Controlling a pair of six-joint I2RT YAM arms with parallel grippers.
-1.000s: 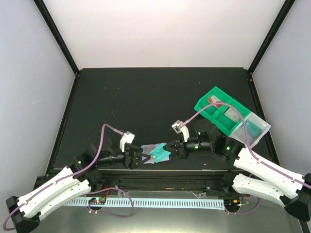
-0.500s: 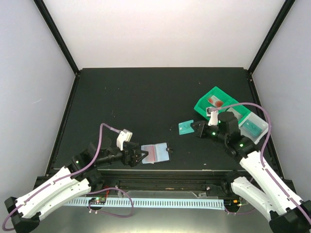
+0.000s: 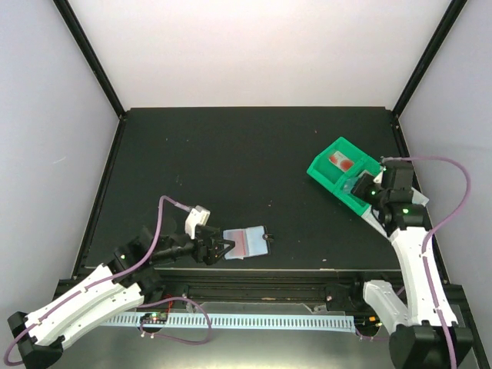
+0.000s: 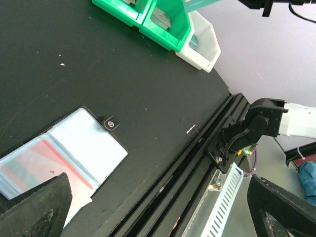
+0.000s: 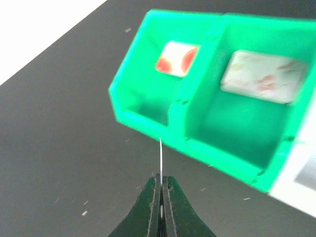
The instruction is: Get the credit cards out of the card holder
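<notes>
Card holder (image 3: pixel 246 242), a small black bifold wallet, lies opened flat on the black table (image 3: pixel 231 154) near its front edge, with the pale blue-grey inner side up. Through its clear pockets we see a reddish patch, but we cannot tell whether it is a card. Its snap tab (image 4: pixel 111 122) sticks out from the edge farthest from the left gripper (image 3: pixel 219 251). That gripper sits low just beside the card holder, its fingers spread wide with nothing between them. We cannot tell whether one finger touches the wallet's corner.

Well apart, at the right side of the table, we see the right gripper (image 5: pixel 161 178) at the green-and-clear plastic compartment tray (image 5: pixel 148 118). Its fingers are pressed together on a thin teal plastic card (image 4: pixel 197 5), which its own wrist view shows edge-on as a fine line in front of the tray's green wall. One green compartment holds a white card with red marks (image 5: pixel 175 58). The next holds a pale grey card (image 5: pixel 264 76).
</notes>
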